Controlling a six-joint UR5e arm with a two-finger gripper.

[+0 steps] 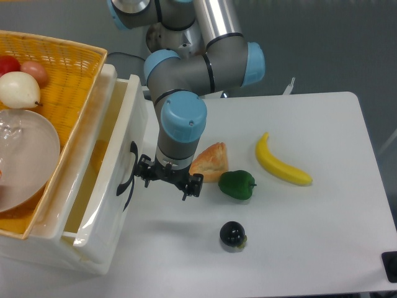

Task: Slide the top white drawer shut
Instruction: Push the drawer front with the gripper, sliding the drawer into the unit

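Note:
The top white drawer stands out a short way from the white unit at the left, its inside showing as a narrow gap with something yellow in it. A black curved handle sits on its front. My gripper points down right beside that front, its left side up against the handle. The gripper's fingertips show below the wrist, and it is wide open.
A yellow wicker basket holding a clear bowl and fruit rests on top of the unit. On the table right of the gripper lie a pastry, a green pepper, a banana and a dark round fruit.

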